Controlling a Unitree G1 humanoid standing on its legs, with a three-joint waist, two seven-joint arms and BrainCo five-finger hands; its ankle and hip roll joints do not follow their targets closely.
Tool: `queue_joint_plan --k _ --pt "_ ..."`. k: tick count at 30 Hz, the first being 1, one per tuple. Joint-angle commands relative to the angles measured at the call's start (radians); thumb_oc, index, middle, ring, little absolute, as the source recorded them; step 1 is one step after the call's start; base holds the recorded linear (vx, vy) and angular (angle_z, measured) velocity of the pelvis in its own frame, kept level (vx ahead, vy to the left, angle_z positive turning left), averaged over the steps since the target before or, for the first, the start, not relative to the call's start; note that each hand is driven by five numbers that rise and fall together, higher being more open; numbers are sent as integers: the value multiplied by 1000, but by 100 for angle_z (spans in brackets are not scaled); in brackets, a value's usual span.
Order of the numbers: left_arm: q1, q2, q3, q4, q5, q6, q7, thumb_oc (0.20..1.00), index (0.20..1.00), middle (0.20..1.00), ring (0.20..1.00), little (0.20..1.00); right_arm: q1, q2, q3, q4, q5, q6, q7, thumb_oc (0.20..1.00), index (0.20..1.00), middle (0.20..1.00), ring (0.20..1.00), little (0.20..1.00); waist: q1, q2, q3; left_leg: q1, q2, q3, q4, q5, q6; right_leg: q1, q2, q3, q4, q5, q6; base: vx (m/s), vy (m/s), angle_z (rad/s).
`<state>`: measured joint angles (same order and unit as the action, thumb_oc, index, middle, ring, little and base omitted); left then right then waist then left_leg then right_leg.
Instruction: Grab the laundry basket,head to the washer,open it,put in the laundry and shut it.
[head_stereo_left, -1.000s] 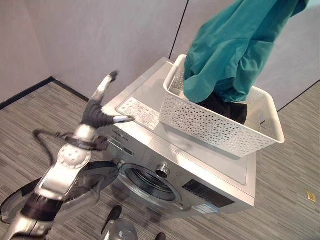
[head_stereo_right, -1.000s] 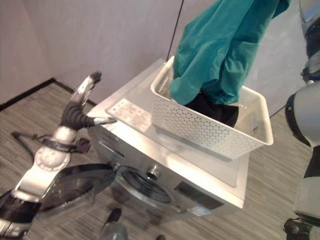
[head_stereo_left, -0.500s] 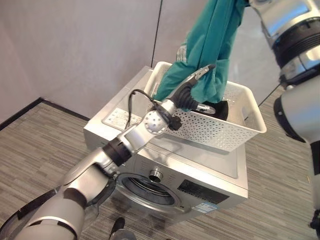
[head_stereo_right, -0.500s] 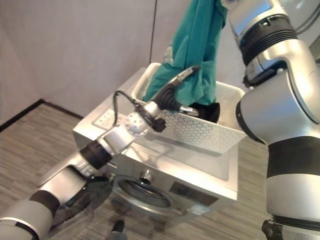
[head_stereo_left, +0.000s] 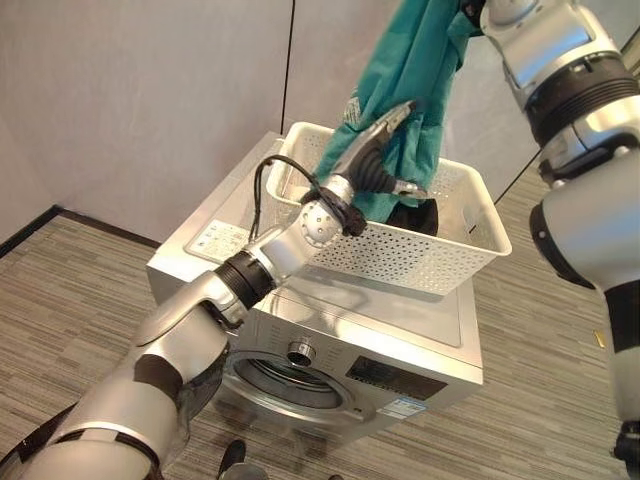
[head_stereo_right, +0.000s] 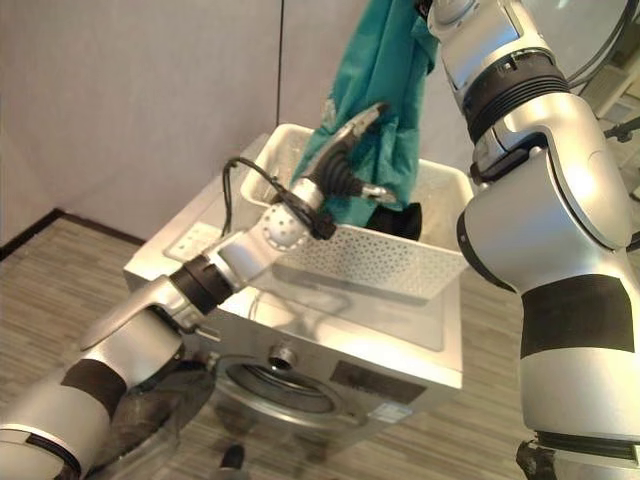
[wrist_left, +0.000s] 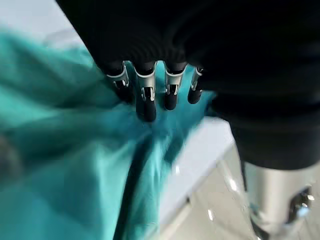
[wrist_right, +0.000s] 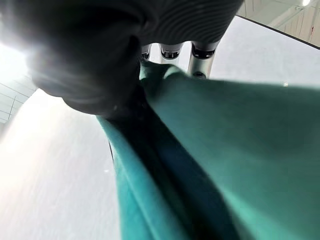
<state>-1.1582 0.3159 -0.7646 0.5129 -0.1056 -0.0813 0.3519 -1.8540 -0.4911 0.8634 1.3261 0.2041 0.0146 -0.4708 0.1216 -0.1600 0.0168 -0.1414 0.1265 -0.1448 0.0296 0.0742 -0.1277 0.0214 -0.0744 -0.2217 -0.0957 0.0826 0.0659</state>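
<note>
A white perforated laundry basket stands on top of the silver front-load washer. My right hand is shut on a teal garment and holds it high, so it hangs down into the basket. My left hand reaches over the basket's front rim, its straight fingers laid against the hanging teal cloth, the thumb apart. A dark garment lies in the basket under it. The washer's round door stands open at the lower left, with the drum opening bare.
Grey partition walls stand close behind the washer. Striped wood-pattern floor lies to the left and right of it. The washer's control panel faces me.
My left hand has risen from the washer's front left corner to the hanging teal garment. The right hand has lowered the garment slightly. The camera has shifted.
</note>
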Motion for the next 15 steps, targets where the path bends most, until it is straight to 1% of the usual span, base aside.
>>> queue_joint_plan --k 1,3,5,6,7,9,10,11,12,13,15 --pt "-195 -39 -1 97 69 -17 52 1000 1000 1000 1000 1000 -137 -85 76 93 29 -31 -6 200 200 200 200 200 43 23 -22 107 31 -69 -117 -88 25 35 -84 21 8 -102 88 0 0 0" --pt "-214 -43 -7 136 101 -3 69 1000 1000 1000 1000 1000 -134 -80 84 96 26 -31 -1 200 200 200 200 200 45 22 -21 106 32 -70 -117 -87 25 35 -84 18 8 -102 88 0 0 0" --pt "-211 -30 3 127 110 -5 79 1000 1000 1000 1000 1000 -135 -78 92 96 23 -31 0 200 200 200 200 200 48 22 -18 107 31 -70 -117 -87 25 34 -84 18 8 -102 88 0 0 0" --pt "-194 -11 19 97 109 -10 76 1000 1000 1000 1000 1000 -139 -78 96 96 22 -30 4 200 200 200 200 200 51 21 -16 107 31 -70 -117 -87 26 34 -85 17 8 -103 87 0 0 0" --pt "-120 61 71 -25 116 -31 70 1000 1000 1000 1000 1000 -144 -98 99 97 19 -30 2 200 200 200 200 200 67 17 -10 106 30 -74 -117 -89 27 33 -86 14 8 -104 86 0 0 0" --pt "-20 131 134 -153 115 -44 56 1000 1000 1000 1000 1000 -143 -133 98 99 16 -29 0 200 200 200 200 200 82 14 -4 105 31 -80 -117 -88 28 34 -86 10 8 -106 85 0 0 0" --pt "23 157 162 -201 110 -47 49 1000 1000 1000 1000 1000 -138 -150 95 99 14 -29 0 200 200 200 200 200 86 14 -3 105 31 -82 -117 -88 28 35 -85 10 8 -107 84 12 -12 3" --pt "33 162 168 -214 110 -43 45 1000 1000 1000 1000 1000 -136 -148 94 97 14 -29 0 200 200 200 200 200 84 15 -5 105 31 -82 -117 -88 28 36 -85 9 8 -108 84 8 -5 7" --pt "62 176 182 -238 105 -51 40 1000 1000 1000 1000 1000 -138 -162 94 100 14 -28 0 200 200 200 200 200 88 13 -2 104 32 -83 -117 -88 29 36 -85 8 8 -109 83 9 -11 7" --pt "130 207 217 -303 90 -56 25 1000 1000 1000 1000 1000 -135 -175 95 106 14 -28 5 200 200 200 200 200 92 12 -1 102 31 -87 -116 -88 29 38 -84 5 8 -111 82 14 -19 5" --pt "180 231 263 -318 95 -52 42 1000 1000 1000 1000 1000 -125 -190 95 109 10 -28 8 200 200 200 200 200 98 8 2 102 31 -90 -116 -87 29 38 -81 3 8 -112 80 11 -17 1"
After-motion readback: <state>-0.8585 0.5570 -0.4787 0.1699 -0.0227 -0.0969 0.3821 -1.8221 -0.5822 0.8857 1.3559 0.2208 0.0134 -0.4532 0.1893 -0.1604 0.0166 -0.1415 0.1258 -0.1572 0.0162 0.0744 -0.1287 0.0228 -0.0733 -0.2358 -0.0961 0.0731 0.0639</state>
